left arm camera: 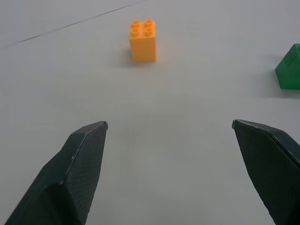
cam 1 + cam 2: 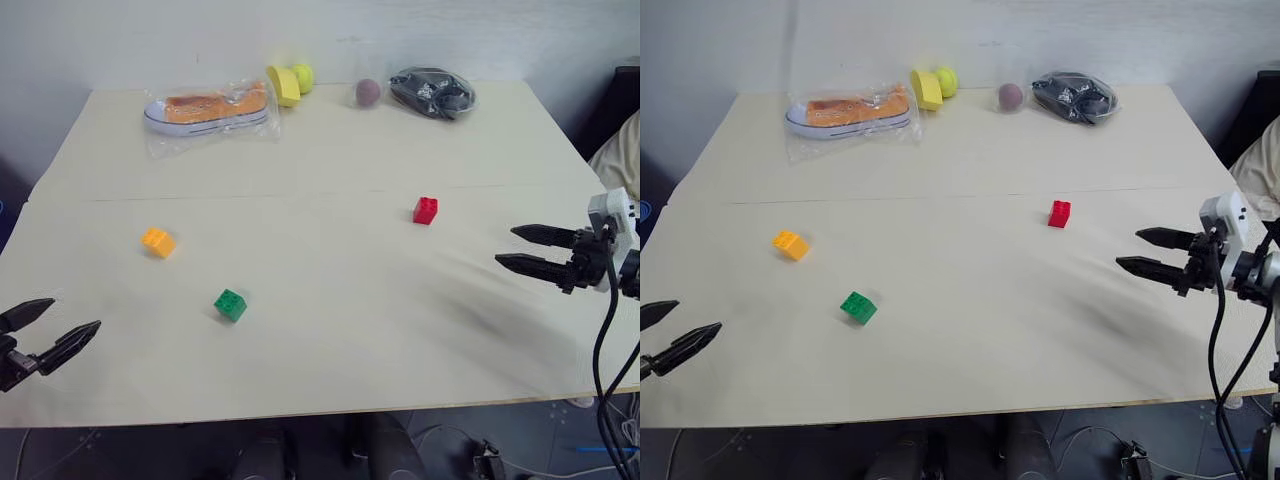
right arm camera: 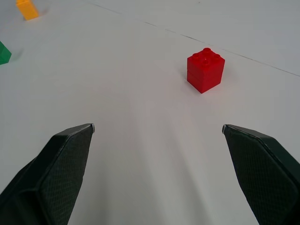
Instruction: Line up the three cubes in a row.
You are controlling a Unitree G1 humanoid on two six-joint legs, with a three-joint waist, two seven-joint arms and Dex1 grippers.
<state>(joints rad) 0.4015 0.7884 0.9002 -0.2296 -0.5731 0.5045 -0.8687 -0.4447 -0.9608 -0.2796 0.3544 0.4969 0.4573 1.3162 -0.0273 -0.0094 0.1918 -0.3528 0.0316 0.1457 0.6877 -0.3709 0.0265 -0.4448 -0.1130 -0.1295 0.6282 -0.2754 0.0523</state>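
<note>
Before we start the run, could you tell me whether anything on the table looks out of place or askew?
Nothing is damaged or spilled. The red studded plastic brick, green one and orange-yellow one lie scattered apart, each turned differently, not in a row.

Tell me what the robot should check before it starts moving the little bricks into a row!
1. Left pincer open and holding nothing: ok.
2. Right pincer open and holding nothing: ok.
3. All three bricks in sight on the table, the orange-yellow brick, the green brick and the red brick: ok.
4. Bricks already in a row: not ok, they lie scattered and far apart.
5. Bricks upright with studs on top: ok for the red and orange-yellow; the green is hard to tell.
6. Room between the bricks for a row: ok, the bagged shoe and the balls lie at the far edge.
</note>
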